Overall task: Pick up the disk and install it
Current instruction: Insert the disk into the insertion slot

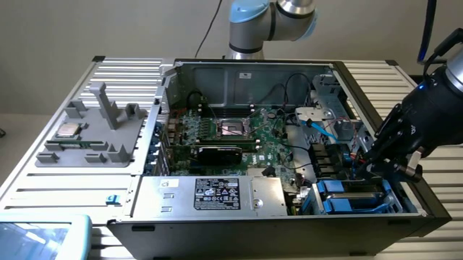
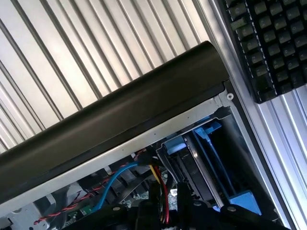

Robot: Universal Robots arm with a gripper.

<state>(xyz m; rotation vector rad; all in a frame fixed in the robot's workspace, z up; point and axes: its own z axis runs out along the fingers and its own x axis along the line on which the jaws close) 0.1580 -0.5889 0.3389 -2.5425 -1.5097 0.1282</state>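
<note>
Wrist view: the disk (image 2: 204, 165), grey metal in its blue bracket, sits edge-on in the drive bay, just beside the gripper (image 2: 168, 206). Red and yellow cables (image 2: 162, 179) run right by the gripper too. The step in hand looks like getting hold of the cables by the disk, which already sits in the bay. That calls for a hold on the cables, which run between the fingers. The gripper is part open; I cannot tell whether it touches the disk. Beyond it lies the computer case (image 2: 120, 120), then the table (image 2: 72, 52).
</note>
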